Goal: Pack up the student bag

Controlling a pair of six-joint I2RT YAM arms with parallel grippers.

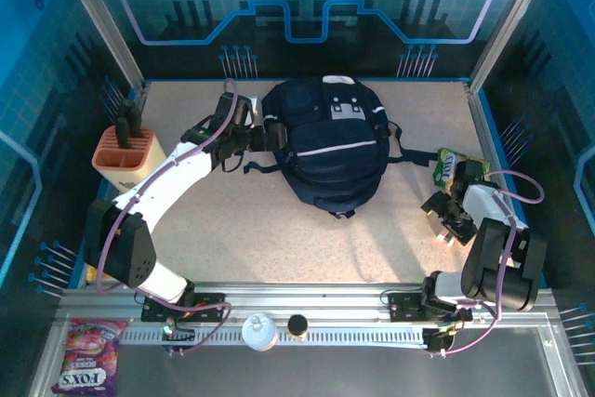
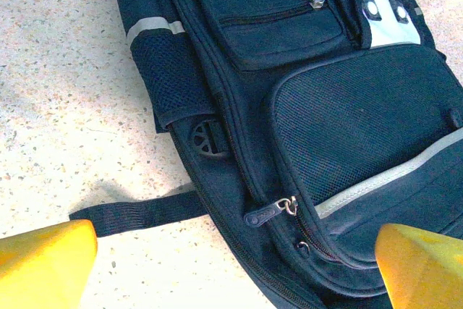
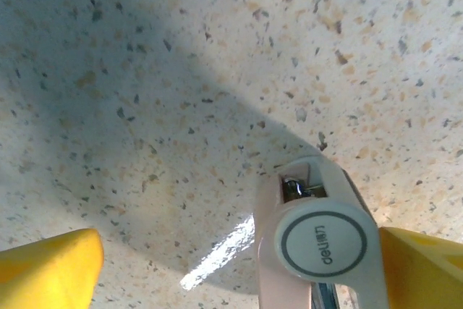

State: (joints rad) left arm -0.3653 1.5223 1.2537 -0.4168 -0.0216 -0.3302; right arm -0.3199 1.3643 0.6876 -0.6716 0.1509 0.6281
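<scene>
left fingers (image 2: pixel 43 262) wide over zip pull (image 2: pixel 264 215) of dark navy striped fabric backpack (image 1: pixel 330 151), likely to unzip. right fingers (image 3: pixel 43 269) wide, pink-white plastic gadget (image 3: pixel 318 244) beside one.

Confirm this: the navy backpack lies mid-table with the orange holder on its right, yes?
No. The orange holder stands to the left of the navy backpack, which does lie mid-table; the top external view shows it.

surface (image 1: pixel 232 239): speckled beige. lying on it: student bag (image 1: pixel 330 151), centre-back; peach holder (image 1: pixel 125 157) with dark items, perhaps pens, left edge; green packet (image 1: pixel 447 165), right edge.
</scene>
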